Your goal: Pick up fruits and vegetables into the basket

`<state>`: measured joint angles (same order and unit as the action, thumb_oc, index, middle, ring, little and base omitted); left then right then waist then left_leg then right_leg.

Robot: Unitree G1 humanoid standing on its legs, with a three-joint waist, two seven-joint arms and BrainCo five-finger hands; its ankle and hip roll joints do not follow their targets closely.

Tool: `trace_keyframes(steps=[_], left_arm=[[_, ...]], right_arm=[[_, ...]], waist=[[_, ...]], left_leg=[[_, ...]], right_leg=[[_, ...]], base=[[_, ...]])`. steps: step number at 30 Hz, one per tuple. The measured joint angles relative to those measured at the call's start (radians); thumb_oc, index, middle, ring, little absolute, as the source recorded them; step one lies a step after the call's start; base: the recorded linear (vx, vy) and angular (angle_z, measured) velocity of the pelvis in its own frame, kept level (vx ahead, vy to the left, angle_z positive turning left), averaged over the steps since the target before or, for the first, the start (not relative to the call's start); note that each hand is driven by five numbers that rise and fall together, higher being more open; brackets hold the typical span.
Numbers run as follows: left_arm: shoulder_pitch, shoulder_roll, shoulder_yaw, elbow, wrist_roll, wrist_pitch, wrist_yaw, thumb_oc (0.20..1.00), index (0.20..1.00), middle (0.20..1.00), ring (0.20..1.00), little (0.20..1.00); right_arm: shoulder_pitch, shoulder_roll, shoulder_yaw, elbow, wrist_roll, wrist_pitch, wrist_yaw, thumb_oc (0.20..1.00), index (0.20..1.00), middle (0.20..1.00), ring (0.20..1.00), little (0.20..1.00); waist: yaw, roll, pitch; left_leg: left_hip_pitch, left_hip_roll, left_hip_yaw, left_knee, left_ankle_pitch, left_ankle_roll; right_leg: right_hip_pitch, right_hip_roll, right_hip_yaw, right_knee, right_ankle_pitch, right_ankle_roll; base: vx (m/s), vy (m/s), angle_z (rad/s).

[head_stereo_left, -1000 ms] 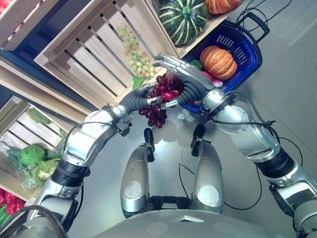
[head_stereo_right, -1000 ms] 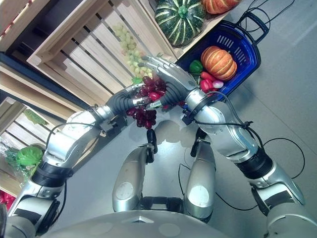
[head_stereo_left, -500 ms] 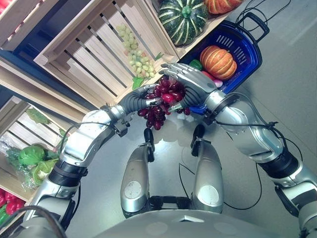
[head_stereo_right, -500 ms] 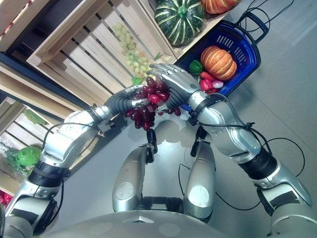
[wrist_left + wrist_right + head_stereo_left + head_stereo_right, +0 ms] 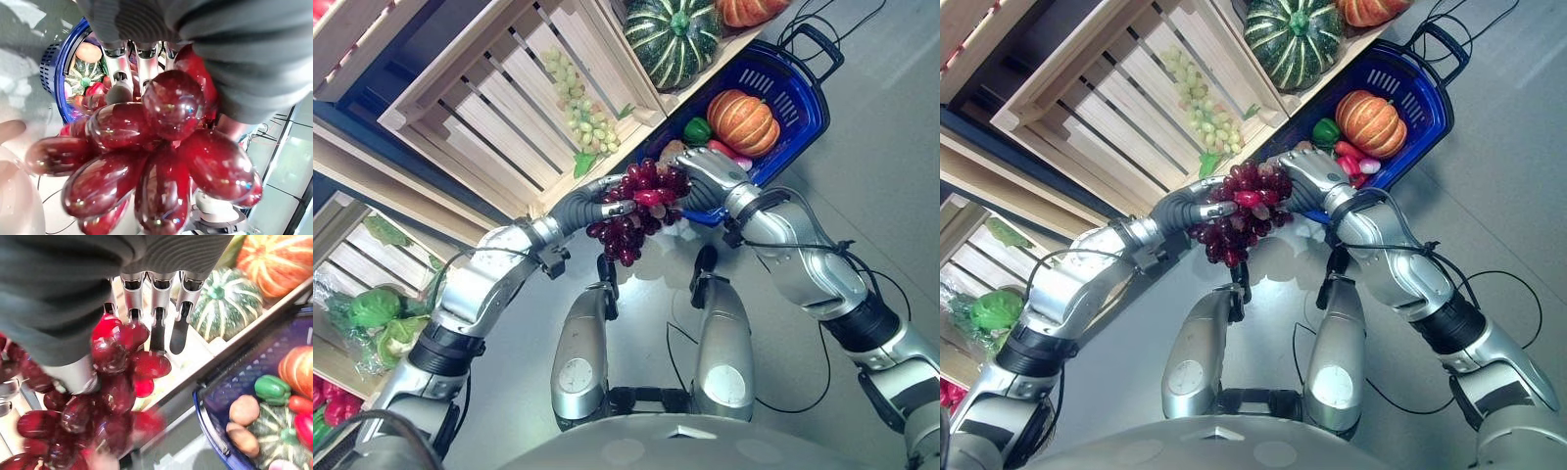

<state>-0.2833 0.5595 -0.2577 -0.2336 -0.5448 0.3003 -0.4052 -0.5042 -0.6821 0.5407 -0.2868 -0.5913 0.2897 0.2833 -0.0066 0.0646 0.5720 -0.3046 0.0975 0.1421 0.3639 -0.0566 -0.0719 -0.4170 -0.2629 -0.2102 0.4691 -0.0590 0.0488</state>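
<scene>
The bunch of red grapes [image 5: 634, 206] is pinched by the curled fingers of the left hand [image 5: 607, 199] and cupped by the right hand [image 5: 703, 179] fingers, apparently steadied just beside the blue basket [image 5: 803, 103].

Silver-grey jointed arms, dark ribbed wrist covers, left hand [image 5: 607, 204], right hand [image 5: 705, 176], silver dark-tipped fingers

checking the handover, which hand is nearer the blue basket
Right. The right hand is closing around the red grapes right at the blue basket rim; the left hand holds the bunch from the far side, toward the crates.
</scene>
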Motion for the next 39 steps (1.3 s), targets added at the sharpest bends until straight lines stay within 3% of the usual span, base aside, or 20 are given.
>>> trace_keyframes(steps=[11, 20, 21, 22, 39], left_arm=[[0.000, -0.038, -0.015, 0.019, -0.064, -0.004, 0.030, 0.200, 0.200, 0.200, 0.200, 0.200], [0.000, -0.039, -0.021, 0.019, -0.085, -0.010, 0.049, 0.200, 0.200, 0.200, 0.200, 0.200], [0.000, -0.039, -0.021, 0.019, -0.085, -0.010, 0.049, 0.718, 0.718, 0.718, 0.718, 0.718], [-0.001, -0.039, -0.021, 0.019, -0.085, -0.010, 0.055, 1.000, 1.000, 1.000, 1.000, 1.000], [-0.005, -0.038, -0.022, 0.024, -0.040, 0.050, 0.107, 1.000, 1.000, 1.000, 1.000, 1.000]], right_arm=[[0.020, 0.000, 0.003, 0.014, 0.115, 0.014, -0.062, 0.200, 0.200, 0.200, 0.200, 0.200], [0.021, 0.001, -0.007, 0.014, 0.182, 0.014, -0.056, 0.200, 0.200, 0.200, 0.200, 0.200], [0.021, 0.001, -0.009, 0.014, 0.190, 0.014, -0.054, 0.200, 0.200, 0.200, 0.200, 0.200], [0.022, -0.001, -0.015, 0.014, 0.222, 0.015, -0.051, 0.200, 0.200, 0.200, 0.200, 0.200], [0.115, 0.043, -0.041, 0.090, 0.660, 0.048, -0.073, 0.200, 0.200, 0.200, 0.200, 0.200]], waist=[[0.001, -0.002, 0.000], [0.001, -0.004, 0.000], [0.001, -0.004, 0.000], [0.001, -0.004, 0.000], [-0.002, -0.009, 0.000]], left_leg=[[-0.005, 0.000, -0.004, 0.000, -0.001, 0.000], [-0.006, 0.001, -0.008, 0.004, -0.001, 0.000], [-0.006, 0.002, -0.009, 0.008, -0.003, 0.000], [-0.009, 0.003, -0.009, 0.015, -0.006, 0.000], [-0.002, 0.007, -0.020, 0.037, -0.014, 0.004]], right_leg=[[-0.001, 0.002, -0.005, -0.004, 0.000, 0.000], [0.004, 0.003, -0.011, -0.006, 0.000, 0.000], [0.005, 0.003, -0.011, -0.005, 0.000, 0.000], [0.006, 0.004, -0.011, -0.005, 0.000, 0.000], [0.032, 0.006, -0.020, -0.007, -0.003, 0.005]], base=[[0.00, 0.000, 0.00], [0.00, 0.000, 0.00], [0.00, 0.000, 0.00], [0.00, 0.000, 0.00], [0.01, -0.024, 0.01]])
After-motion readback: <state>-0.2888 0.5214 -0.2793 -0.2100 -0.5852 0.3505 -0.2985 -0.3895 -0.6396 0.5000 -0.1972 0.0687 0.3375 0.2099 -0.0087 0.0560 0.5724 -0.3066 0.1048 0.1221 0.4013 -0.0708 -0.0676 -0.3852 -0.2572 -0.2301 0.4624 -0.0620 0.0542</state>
